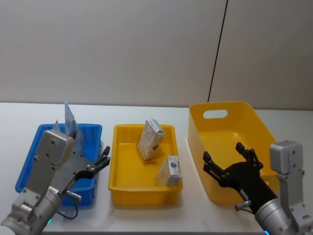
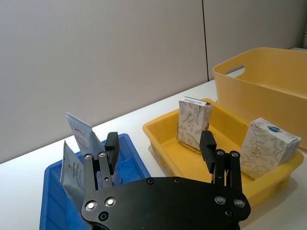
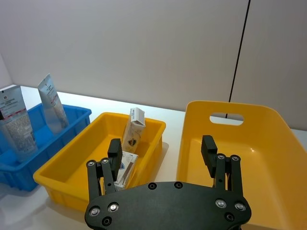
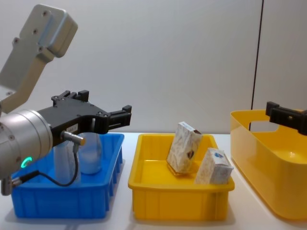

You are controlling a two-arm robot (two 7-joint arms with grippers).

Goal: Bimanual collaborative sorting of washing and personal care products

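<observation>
1. Two boxy packs, whitish-beige with a leaf print, sit in the shallow yellow plastic tray [image 1: 142, 193]. The leaning pack [image 1: 150, 139] is propped at the back, and the blue-marked pack [image 1: 169, 171] lies near the front.
2. Pale-blue tubes [image 1: 71, 120] with flat crimped ends stand in the blue bin [image 1: 29, 161]; the red-banded tube [image 3: 14, 120] is among them.
3. The left gripper [image 2: 159, 143] hovers above the blue bin and the right gripper [image 3: 161, 146] above the deep yellow bin [image 1: 222, 104]. Both have their black fingers spread.
4. The white surface [image 1: 195, 210] is smooth, and a grey panelled wall [image 1: 122, 49] stands behind it.

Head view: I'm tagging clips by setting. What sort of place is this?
Likely a lab or office test bench: white table, plain grey wall panels, and a blue bin, yellow tray and yellow tub set before the robot's open left hand and right hand.
</observation>
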